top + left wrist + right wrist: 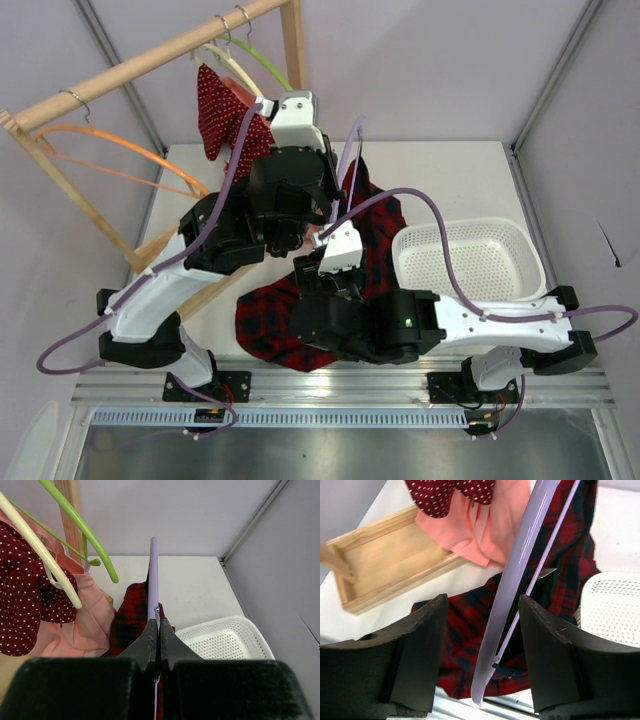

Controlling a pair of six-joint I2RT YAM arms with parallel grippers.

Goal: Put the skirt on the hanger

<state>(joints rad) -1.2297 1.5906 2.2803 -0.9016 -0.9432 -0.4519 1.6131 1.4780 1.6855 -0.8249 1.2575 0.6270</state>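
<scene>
White bench (440,170) has one plaid skirt (270,320), one lavender hanger (153,580), one basket (465,226). The left jaws are clamped on the hanger, the right jaws spread wide.

Skirt (465,630): soft woven plaid cloth, matt. Hanger (520,565): smooth glossy lavender plastic. Dotted garment (20,590) and pink garment (95,625): matt cloth. Green hanger (85,530): shiny plastic. Rack (150,62): bare pale wood, grain visible. Basket (470,265): white perforated plastic, dull sheen. Right gripper (481,602) fingers (420,650): matt black, faintly grainy. Table (195,585): white, matt
</scene>
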